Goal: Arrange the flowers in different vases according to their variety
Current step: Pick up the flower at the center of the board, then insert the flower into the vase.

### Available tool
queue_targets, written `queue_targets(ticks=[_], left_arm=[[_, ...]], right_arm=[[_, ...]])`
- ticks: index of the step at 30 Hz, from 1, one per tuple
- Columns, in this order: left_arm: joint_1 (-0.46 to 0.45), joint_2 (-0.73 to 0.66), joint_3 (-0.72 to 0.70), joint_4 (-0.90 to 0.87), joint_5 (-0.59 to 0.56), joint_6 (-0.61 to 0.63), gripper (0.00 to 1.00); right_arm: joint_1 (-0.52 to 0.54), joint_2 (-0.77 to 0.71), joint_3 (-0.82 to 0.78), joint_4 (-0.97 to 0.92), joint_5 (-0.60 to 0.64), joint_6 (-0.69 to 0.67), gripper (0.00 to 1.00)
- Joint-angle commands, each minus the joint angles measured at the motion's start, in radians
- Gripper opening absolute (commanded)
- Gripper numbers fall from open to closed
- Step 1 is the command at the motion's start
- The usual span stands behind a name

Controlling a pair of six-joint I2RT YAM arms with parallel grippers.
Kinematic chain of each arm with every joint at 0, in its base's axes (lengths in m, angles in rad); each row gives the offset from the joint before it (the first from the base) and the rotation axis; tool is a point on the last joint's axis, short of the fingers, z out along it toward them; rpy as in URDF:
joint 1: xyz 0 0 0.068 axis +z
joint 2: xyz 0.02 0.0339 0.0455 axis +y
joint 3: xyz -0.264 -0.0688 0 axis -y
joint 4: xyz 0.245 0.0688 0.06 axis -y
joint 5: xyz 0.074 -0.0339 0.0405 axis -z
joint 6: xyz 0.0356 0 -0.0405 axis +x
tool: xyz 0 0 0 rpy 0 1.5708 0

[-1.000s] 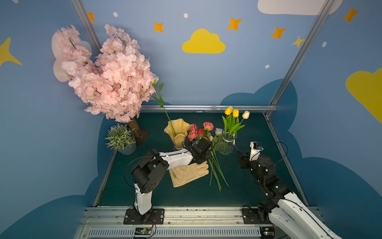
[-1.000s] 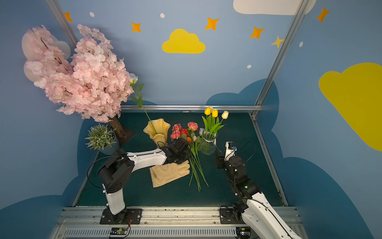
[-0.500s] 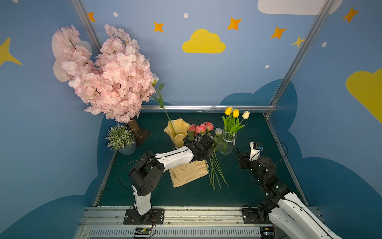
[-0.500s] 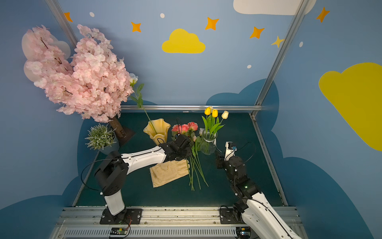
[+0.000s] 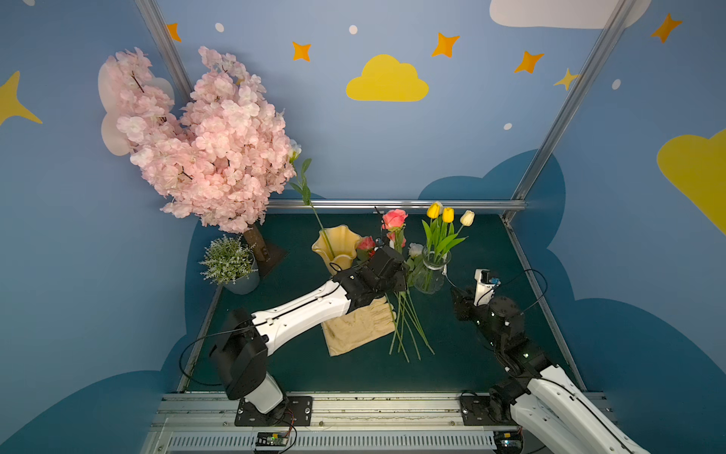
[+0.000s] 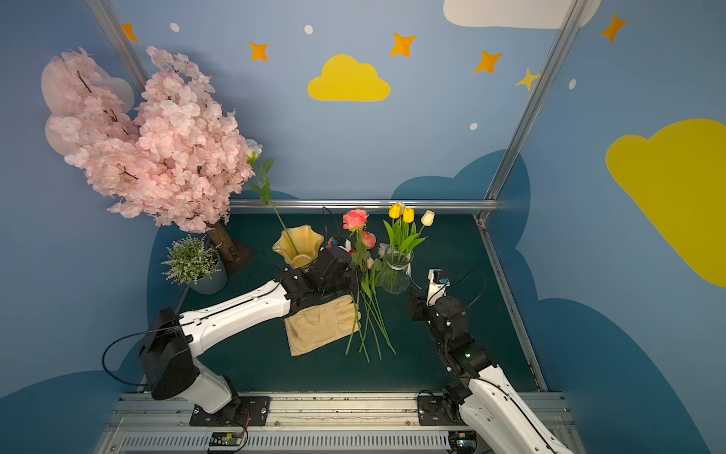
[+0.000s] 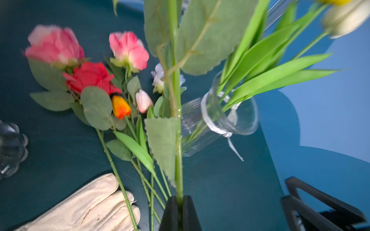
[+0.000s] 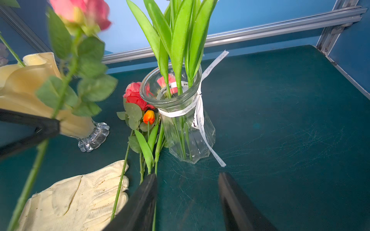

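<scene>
Right wrist is showing scratched dark-green tabletop [image 8: 280, 120], blue walls [image 8: 260, 12], white ribbon [image 8: 200, 112] with unreadable print. Left gripper [image 7: 180, 200] is clamping pink long-stemmed rose [image 5: 394, 219]; right gripper [image 8: 187, 176] is gaping.

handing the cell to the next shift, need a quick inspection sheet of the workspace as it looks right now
surface: dark green mat, fine scratches near the clear vase
job's things: amber vase holds one long stem; clear vase holds three tulips; pink rose held upright; loose flowers lie on the mat
clutter: cream glove flat on the mat, one stem across its fingers
grippers: left gripper jaws shut on the pink rose's stem; right gripper jaws open, empty, facing the clear vase
cables: black loops at the left arm's base and by the right wrist
surroundings: pink blossom tree, small potted plant, blue walls with clouds and stars
</scene>
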Motion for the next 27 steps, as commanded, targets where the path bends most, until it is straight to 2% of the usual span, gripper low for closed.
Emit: queue_targets(ticks=[1,6,13,21,27], left_arm=[[0.007,-0.074,-0.016,0.065,-0.067,0.173,0.03],[0.036,-0.158,-0.013,0.132,-0.1,0.329,0.02],[0.129,-0.191,0.089,0.172,-0.09,0.5,0.02],[0.294,-0.152,0.28,0.193,-0.011,0.548,0.03],[0.355,-0.108,0.298,0.313,0.009,0.613,0.03]], right_arm=[[-0.001,-0.009,-0.009,0.021,-0.004,0.008,0.55],[-0.001,-0.006,-0.01,0.025,-0.008,0.009,0.55],[-0.001,-0.003,-0.009,0.026,-0.013,0.01,0.55],[-0.001,0.011,-0.011,0.036,-0.02,0.012,0.55],[-0.001,0.021,-0.011,0.041,-0.024,0.012,0.55]])
